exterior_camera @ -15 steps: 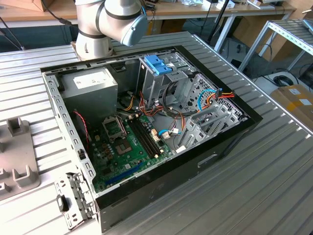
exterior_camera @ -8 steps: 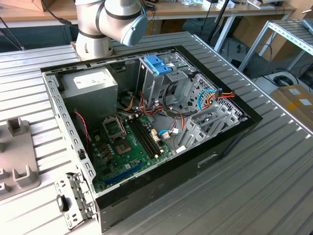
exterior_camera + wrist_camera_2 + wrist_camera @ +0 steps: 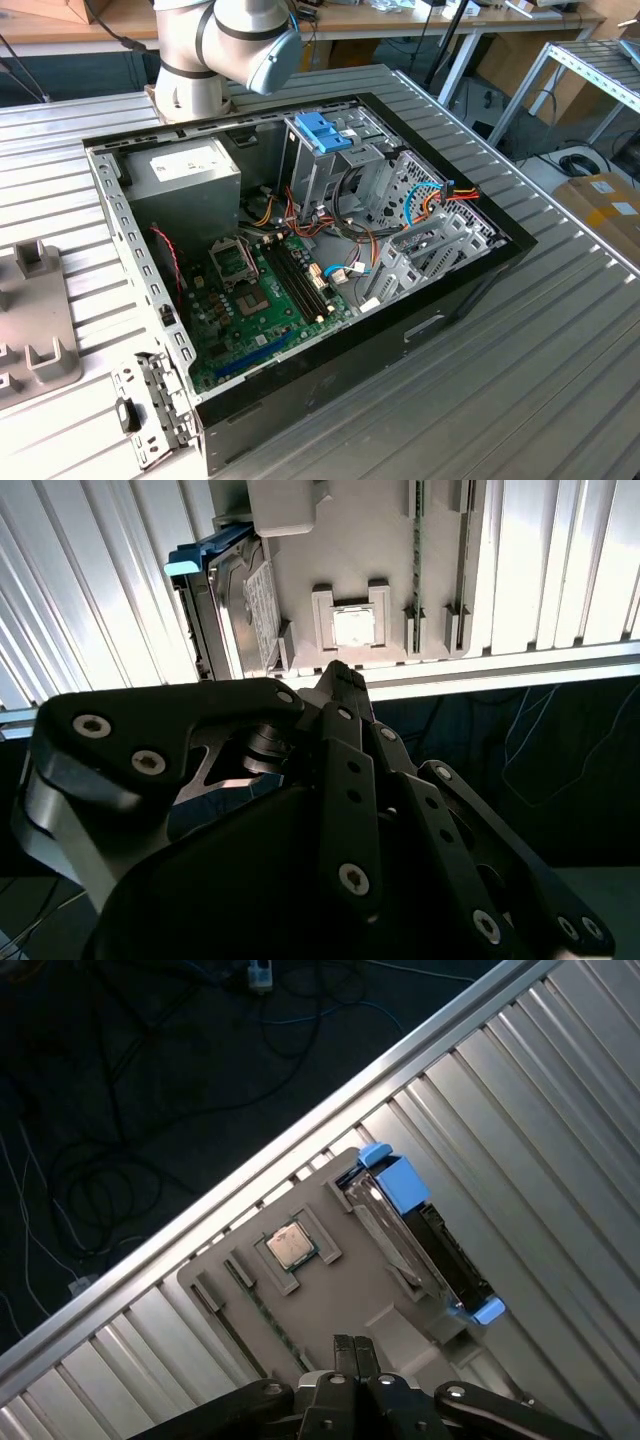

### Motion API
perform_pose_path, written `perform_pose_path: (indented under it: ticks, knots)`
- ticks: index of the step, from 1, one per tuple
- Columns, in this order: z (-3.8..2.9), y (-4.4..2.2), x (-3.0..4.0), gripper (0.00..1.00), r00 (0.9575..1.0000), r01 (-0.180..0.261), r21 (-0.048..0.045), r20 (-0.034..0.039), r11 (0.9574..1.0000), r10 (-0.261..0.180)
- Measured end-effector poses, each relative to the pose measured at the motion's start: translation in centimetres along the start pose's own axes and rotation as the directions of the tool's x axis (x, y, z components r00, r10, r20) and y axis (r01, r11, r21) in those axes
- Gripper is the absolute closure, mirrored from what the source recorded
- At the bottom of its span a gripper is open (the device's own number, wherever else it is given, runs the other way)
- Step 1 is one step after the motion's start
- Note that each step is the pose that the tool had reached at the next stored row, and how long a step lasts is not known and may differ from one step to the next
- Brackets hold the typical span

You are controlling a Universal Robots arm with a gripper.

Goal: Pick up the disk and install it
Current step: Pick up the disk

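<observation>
1. Gripper (image 3: 355, 1348) hangs over grey holder (image 3: 350, 1295). Fingertips pressed together, nothing between them.
2. Disk (image 3: 445, 1250) stands on edge in a slot at the holder's side, with a blue bracket (image 3: 405, 1182) along its edges. It is near the gripper but apart from it.
3. Chip (image 3: 291, 1245) sits in a square recess of the holder, beside the disk.
4. Both wrist views show the holder resting on the ribbed table (image 3: 90, 600).
5. Exterior view: open case (image 3: 470, 290) on the table, caddy handle (image 3: 325, 130) at the drive bay, power supply (image 3: 190, 170) at a corner.
</observation>
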State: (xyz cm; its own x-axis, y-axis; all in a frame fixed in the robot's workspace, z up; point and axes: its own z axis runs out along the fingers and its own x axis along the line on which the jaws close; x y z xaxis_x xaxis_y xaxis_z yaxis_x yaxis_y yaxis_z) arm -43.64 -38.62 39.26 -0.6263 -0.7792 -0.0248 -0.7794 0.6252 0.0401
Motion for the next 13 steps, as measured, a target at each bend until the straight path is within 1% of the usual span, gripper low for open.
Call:
perform_pose_path:
  ticks: [13]
  knots:
    - [0.00,0.00,0.00,0.90,0.9997,0.022,-0.0006,-0.0009,0.9997,-0.022]
